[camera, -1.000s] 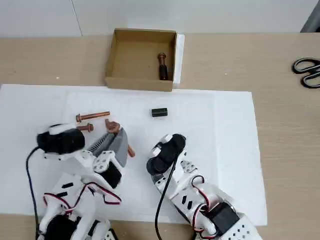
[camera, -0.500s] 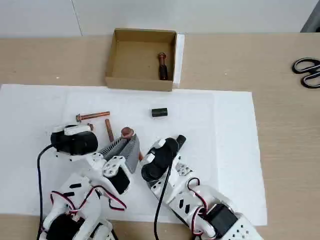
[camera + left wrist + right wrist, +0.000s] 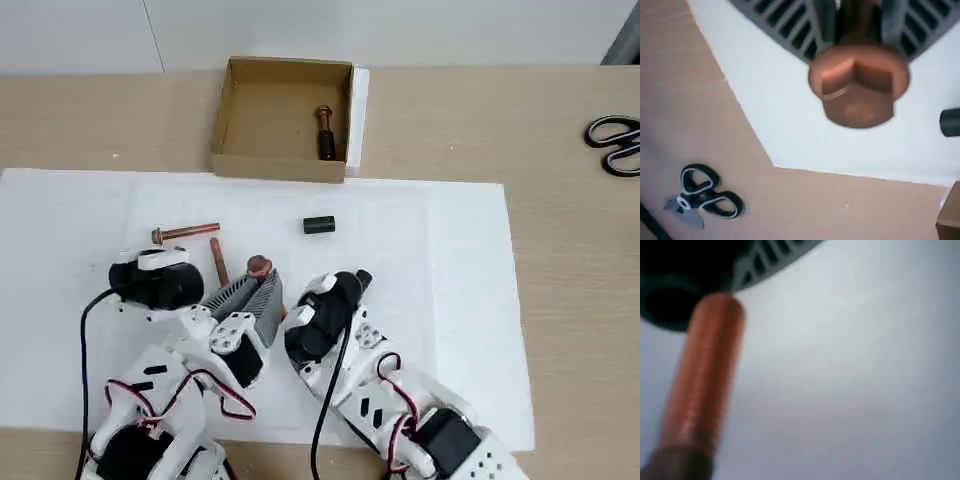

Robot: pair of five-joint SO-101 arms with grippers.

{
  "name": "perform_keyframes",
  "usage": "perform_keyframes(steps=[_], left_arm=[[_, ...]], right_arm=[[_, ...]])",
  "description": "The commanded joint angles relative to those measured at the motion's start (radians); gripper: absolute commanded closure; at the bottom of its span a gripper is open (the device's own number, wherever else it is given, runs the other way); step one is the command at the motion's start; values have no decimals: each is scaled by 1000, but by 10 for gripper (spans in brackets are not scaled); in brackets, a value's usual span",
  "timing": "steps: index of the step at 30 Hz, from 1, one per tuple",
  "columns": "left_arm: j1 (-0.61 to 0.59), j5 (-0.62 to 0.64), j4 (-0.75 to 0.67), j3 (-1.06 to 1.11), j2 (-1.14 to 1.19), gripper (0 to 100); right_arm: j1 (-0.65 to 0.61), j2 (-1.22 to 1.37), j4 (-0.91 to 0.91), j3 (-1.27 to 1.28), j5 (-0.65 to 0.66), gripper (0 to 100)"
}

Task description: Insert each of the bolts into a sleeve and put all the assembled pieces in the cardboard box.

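left gripper [image 3: 258, 292]: clenched on bolt [image 3: 858, 85]; wrist view gives you its hex head
right gripper [image 3: 300, 318]: cannot tell
high view: assembled piece [image 3: 325, 132] in cardboard box [image 3: 278, 167]

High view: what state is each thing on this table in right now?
Brown cardboard box: open, holding one sleeved bolt.
Copper hex-head bolt: clamped in the left tool.
Small black cylindrical sleeve: loose on the white paper, empty.
Two other copper bolts: lying loose, unsleeved.
Black-handled scissors: look open.
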Motion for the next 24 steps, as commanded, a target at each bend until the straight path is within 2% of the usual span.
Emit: perform_keyframes(steps=[1,11,15,20,24], left_arm=[[-2,-11,-41,-4,-8,994],[-2,-11,-48,19,-8,994],[-2,-11,-44,19,-8,994],[-2,-11,-44,19,-8,994],[-2,-11,-43,19,-9,994]], right_arm=[[-5,-16,77,-75,-72,995],[-2,-62,61,-77,-87,995],[-2,-191,5,37,40,995],[-5,-174,-97,54,46,995],[-5,-174,-102,55,46,995]])
